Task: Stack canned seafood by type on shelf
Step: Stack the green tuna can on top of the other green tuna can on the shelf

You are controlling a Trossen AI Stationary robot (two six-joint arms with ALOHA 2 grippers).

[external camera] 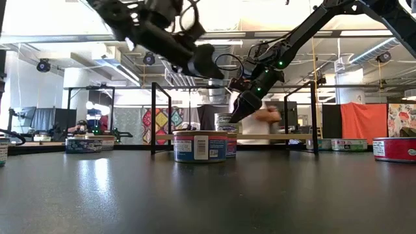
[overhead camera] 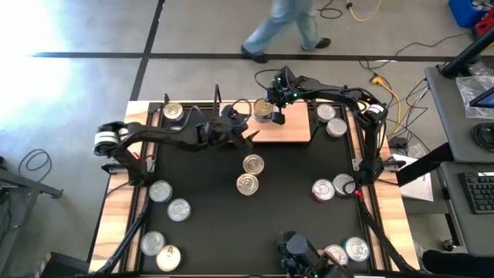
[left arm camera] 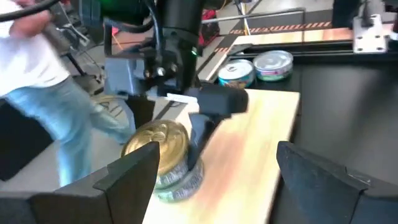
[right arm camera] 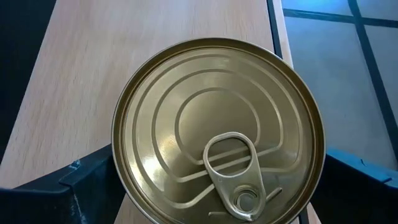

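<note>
Canned seafood lies scattered over my black counter [overhead camera: 201,193]: on the left, two tins [overhead camera: 173,112] at the far corner and a loose group of four near the front left [overhead camera: 168,224]. Two gold-lidded tins [overhead camera: 250,174] stand one behind the other at the middle. On the right, a pair [overhead camera: 331,119] sits beside the shelf, another pair [overhead camera: 333,188] by the right edge, and two more at the front right [overhead camera: 347,251]. Beyond the counter is grey floor with dark lines, where a person in jeans [overhead camera: 285,27] walks past; cables trail near a desk to the right.

My left hand [overhead camera: 248,136] hovers above the left part of the shelf [overhead camera: 297,130], fingers spread apart, holding nothing and touching nothing.

The shelf, a light-wood board with black wire posts, stands at the far middle. At its middle, toward the back, is a two-tin stack, the top tin gold-lidded [right arm camera: 217,134], sitting on another tin [left arm camera: 180,180].

My right hand [overhead camera: 270,113] reaches in from the right, its fingers fully spread on either side of the gold-lidded tin; from these views I cannot tell whether they press on it.
</note>
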